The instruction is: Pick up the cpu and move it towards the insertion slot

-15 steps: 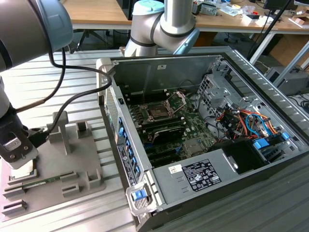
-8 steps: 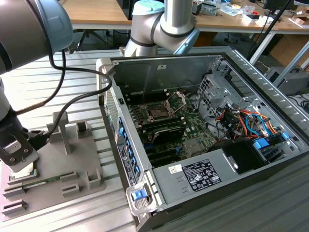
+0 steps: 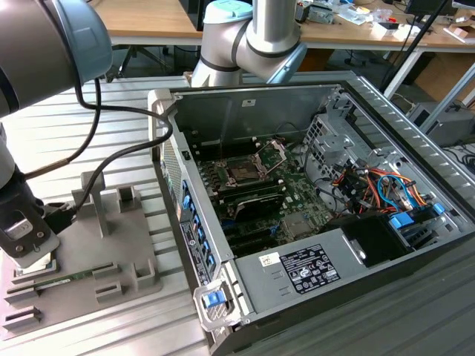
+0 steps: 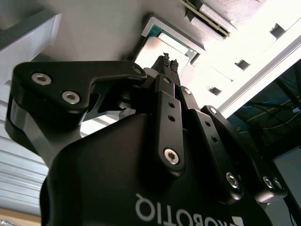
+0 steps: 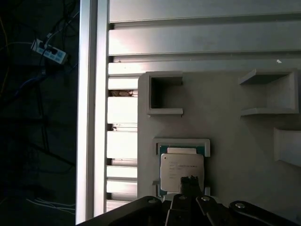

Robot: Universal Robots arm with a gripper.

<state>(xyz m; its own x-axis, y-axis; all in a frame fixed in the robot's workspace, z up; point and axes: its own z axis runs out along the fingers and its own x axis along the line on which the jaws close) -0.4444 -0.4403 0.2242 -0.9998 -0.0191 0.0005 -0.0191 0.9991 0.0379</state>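
There's the small flat square silvery-topped cpu chip (image 5: 182, 170), thin darker rim showing, lying flat and square in its shallow nest on the grey fixture plate (image 5: 235, 132). Well apart from it, the square dark insertion slot framed in shiny silver metal (image 3: 243, 172) sits level, hinged bracket raised.

- The arm (image 3: 256, 33) stands at the back in the exterior view, and its thick grey link (image 3: 44, 44) crosses that view's upper left corner.
- The wrist (image 3: 11, 182) hangs low at the exterior view's left, pointing down.
- The gripper (image 4: 170, 61) points downward, with its 2 black fingertips (image 5: 189, 181) drawn together.
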